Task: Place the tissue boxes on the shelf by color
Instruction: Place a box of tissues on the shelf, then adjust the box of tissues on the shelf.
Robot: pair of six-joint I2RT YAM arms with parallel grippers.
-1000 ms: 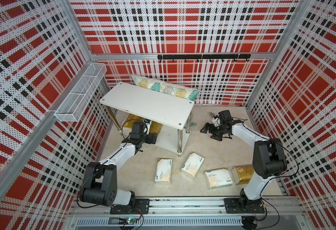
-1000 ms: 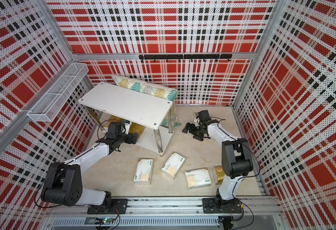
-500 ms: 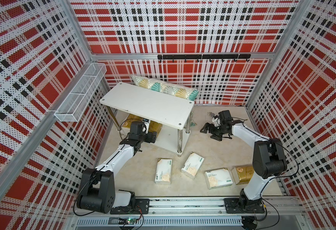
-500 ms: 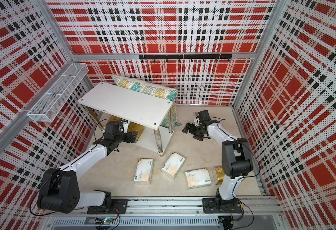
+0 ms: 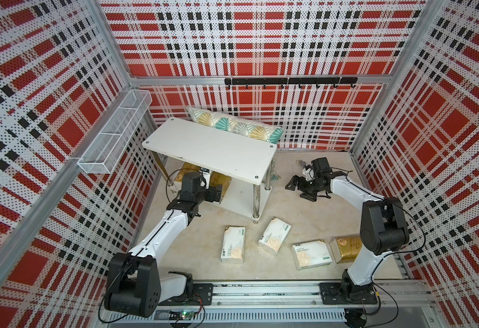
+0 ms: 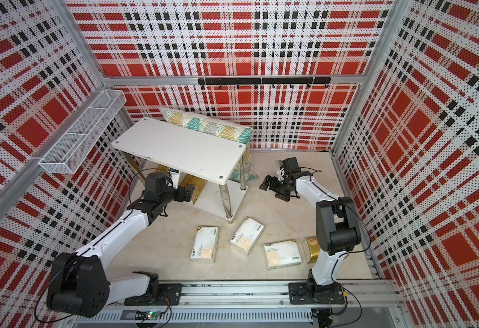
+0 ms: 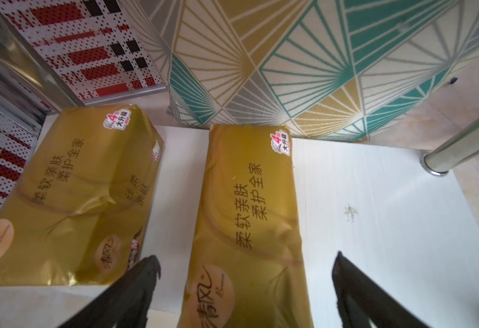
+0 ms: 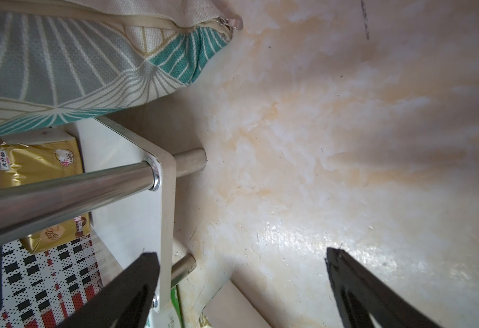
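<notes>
Shows the left end effector [image 7: 245, 257] spread wide, gripping nothing, straddling the near end of a gold tissue pack [image 7: 249, 198] on the lower tier [image 7: 374, 213] of the shelf [image 5: 210, 147], a second gold pack [image 7: 85, 184] just left. Differs from a second ago only in the arm's shoulder [image 5: 132, 281] swinging nearer and the left end effector rising a little. Keeps the right end effector [image 8: 241, 253] equally wide, empty, unmoved, right of the shelf. Suggests a finished placement; leaves three white packs [image 5: 233, 243] [image 5: 274, 235] [image 5: 311, 254] and a third gold pack [image 5: 346, 250] on the near table [image 5: 198, 241].
</notes>
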